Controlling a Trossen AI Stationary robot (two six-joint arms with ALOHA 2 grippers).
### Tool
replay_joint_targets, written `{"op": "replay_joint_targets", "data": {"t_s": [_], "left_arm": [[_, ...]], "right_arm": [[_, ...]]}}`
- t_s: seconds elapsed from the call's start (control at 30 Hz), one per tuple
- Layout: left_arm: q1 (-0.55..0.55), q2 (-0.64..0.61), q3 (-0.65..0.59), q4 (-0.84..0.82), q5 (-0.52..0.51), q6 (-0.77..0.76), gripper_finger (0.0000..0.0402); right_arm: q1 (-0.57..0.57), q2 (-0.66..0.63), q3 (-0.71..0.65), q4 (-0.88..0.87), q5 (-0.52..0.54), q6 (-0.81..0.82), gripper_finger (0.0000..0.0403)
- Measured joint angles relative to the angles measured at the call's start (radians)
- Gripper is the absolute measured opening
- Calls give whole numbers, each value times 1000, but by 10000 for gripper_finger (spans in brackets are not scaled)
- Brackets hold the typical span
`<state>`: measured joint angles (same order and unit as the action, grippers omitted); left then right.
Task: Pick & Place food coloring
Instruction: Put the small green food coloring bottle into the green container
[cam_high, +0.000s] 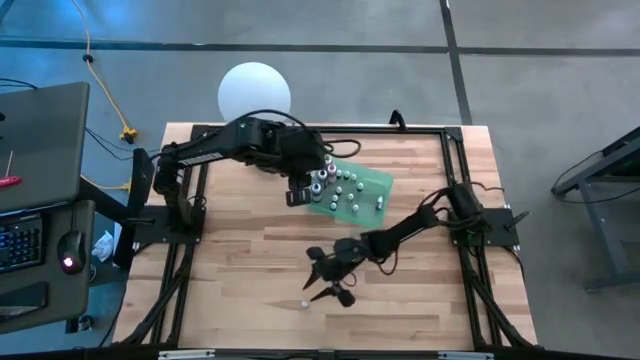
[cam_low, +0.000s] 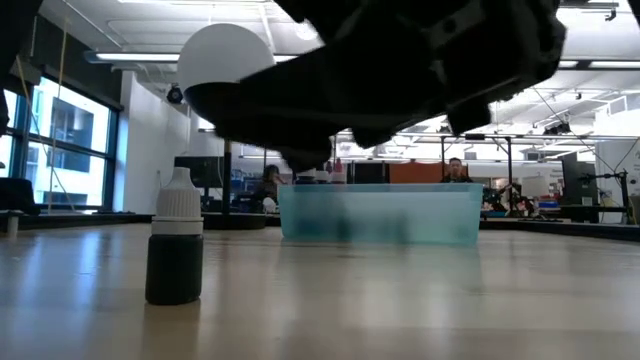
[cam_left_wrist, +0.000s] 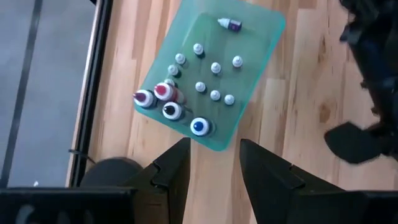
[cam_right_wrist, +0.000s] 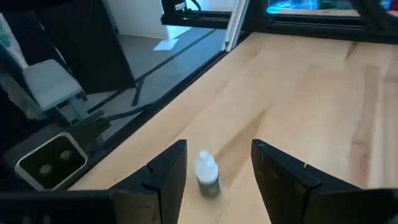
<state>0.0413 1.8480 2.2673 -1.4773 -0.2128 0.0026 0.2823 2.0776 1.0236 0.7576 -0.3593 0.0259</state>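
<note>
One small food coloring bottle (cam_right_wrist: 207, 175), dark with a white cap, stands upright on its base on the wood table; it also shows in the low view (cam_low: 175, 242) and the high view (cam_high: 305, 303). My right gripper (cam_right_wrist: 217, 169) is open just above the table, and the bottle stands a little ahead of its fingertips, apart from them. Several more bottles (cam_left_wrist: 199, 87), some with red, blue or dark tops, stand in the green tray (cam_left_wrist: 261, 31). My left gripper (cam_left_wrist: 214, 165) is open, hovering off the tray's near-left corner (cam_high: 318, 205).
A big white ball (cam_high: 254, 92) stands beyond the table's far edge. The green tray (cam_high: 375, 185) lies in the far middle of the table. Black frame rails (cam_high: 455, 180) run along the table's sides. Bare wood (cam_high: 240, 270) spreads at the near left.
</note>
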Motion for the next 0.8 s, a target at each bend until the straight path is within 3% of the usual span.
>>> {"op": "replay_joint_targets", "data": {"t_s": [0.43, 0.8], "left_arm": [[-9, -168, 0, 19, -34, -8, 135], [-24, -225, 0, 36, -51, -12, 135]], "right_arm": [[3, 157, 152, -12, -35, 50, 161], [22, 176, 166, 36, -62, -10, 158]]}}
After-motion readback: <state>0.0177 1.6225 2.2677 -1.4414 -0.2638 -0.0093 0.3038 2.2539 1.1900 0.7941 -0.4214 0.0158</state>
